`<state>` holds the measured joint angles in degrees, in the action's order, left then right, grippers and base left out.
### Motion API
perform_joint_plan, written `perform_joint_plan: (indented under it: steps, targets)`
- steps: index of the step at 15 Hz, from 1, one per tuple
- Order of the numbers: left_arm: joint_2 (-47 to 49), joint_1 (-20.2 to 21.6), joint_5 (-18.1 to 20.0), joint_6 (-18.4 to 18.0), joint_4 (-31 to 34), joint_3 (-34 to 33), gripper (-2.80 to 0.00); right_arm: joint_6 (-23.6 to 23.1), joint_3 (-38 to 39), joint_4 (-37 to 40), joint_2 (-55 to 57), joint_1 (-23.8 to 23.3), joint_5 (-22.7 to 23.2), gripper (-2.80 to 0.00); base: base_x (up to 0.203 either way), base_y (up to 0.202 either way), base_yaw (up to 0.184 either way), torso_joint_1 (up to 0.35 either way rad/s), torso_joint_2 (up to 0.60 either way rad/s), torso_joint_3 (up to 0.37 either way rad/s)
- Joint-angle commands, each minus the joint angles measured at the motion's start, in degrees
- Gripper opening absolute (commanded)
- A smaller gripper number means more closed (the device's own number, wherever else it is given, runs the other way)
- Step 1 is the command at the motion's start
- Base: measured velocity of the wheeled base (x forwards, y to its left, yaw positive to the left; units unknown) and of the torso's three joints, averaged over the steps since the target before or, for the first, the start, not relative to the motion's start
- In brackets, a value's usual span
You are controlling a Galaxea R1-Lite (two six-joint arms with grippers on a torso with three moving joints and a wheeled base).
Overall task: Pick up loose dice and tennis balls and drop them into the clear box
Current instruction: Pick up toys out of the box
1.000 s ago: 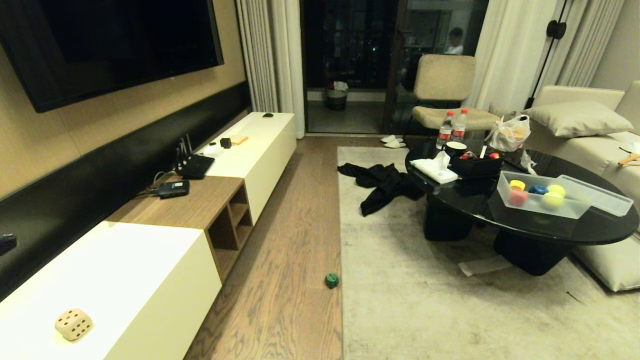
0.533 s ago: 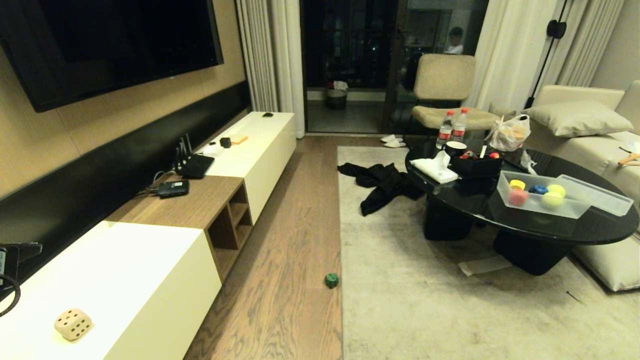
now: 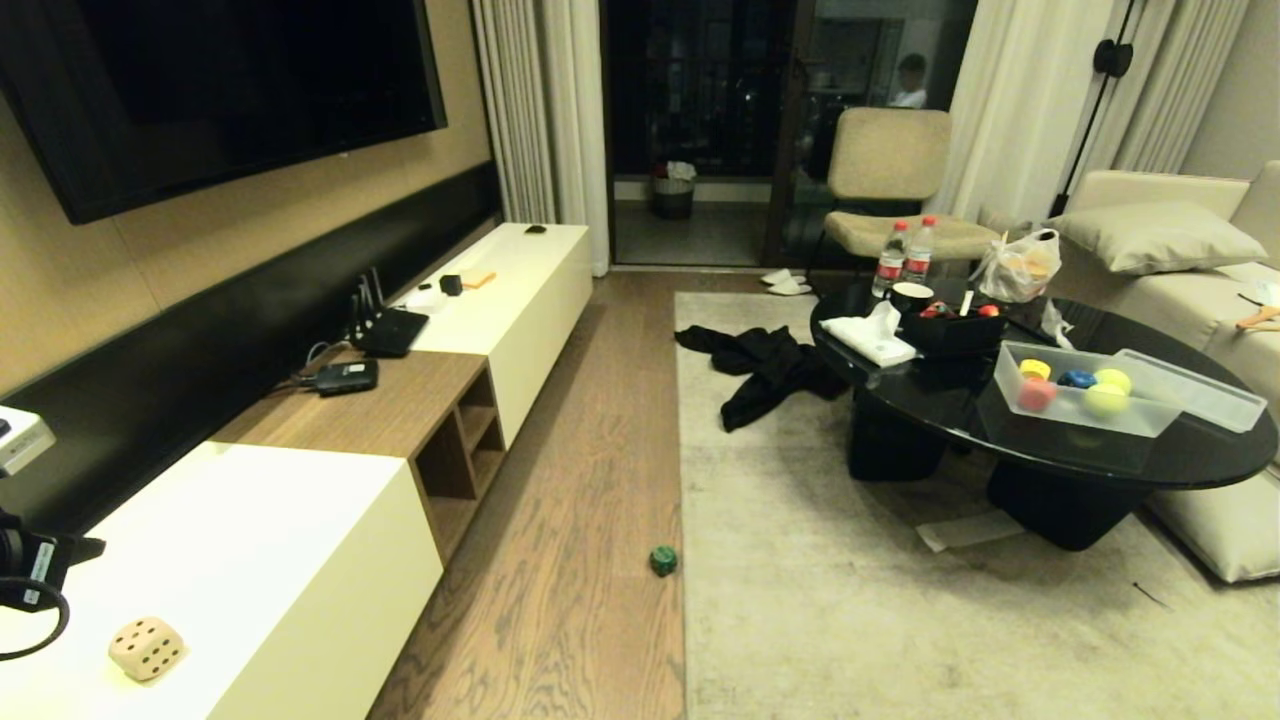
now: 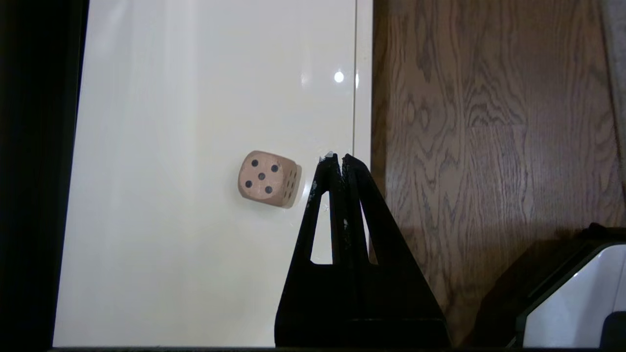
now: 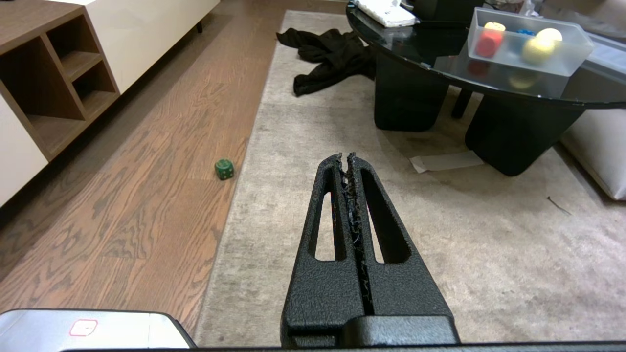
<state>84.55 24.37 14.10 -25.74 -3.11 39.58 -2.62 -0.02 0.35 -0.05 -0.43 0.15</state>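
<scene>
Far left, head view: part of left arm at frame edge, above white TV cabinet. Tan die on cabinet top, near front corner, resting free. Left wrist view: left pincer high above cabinet, fingers pressed together, nothing held; tan die just beside tips in that view, five-pip face up.

Centre: green die on wood floor, right at rug edge, well apart from cabinet and from desk. Same green die seen from right wrist. Black garment heaped on rug farther back.

Right: round black desk carrying clear box, lid off; lid lying just beside box. Inside: red, yellow and blue dice, two tennis balls. Right pincer shut tight, empty, over the rug.

Step judged: approach to tan die, most items already boxed, two dice loose. Next move calls for spreading left pincer wide enough for the cube, shifting over it, then descending square to two opposite faces. Cabinet top glossy, so risk of die sliding if nudged off-centre.
</scene>
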Motion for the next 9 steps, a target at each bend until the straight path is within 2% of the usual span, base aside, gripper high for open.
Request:
perform_joint_plan:
  steps: [1,5,9]
  targets:
    - [6.1,2.0,0.1,-1.5,-0.1,0.5,-2.8,0.0,-0.1,0.0,0.0,0.0,0.0,-2.8,0.0,0.0,0.0,0.0,0.0,0.0]
    - [11.0,3.5,-0.1,-5.9,0.1,1.5,-2.8,0.1,-0.1,0.0,0.0,0.0,0.0,-2.8,0.0,0.0,0.0,0.0,0.0,0.0]
    - [16.9,3.8,-0.7,-6.6,0.4,5.7,-2.8,0.1,-0.1,0.0,0.0,0.0,0.0,-2.8,0.0,0.0,0.0,0.0,0.0,0.0]
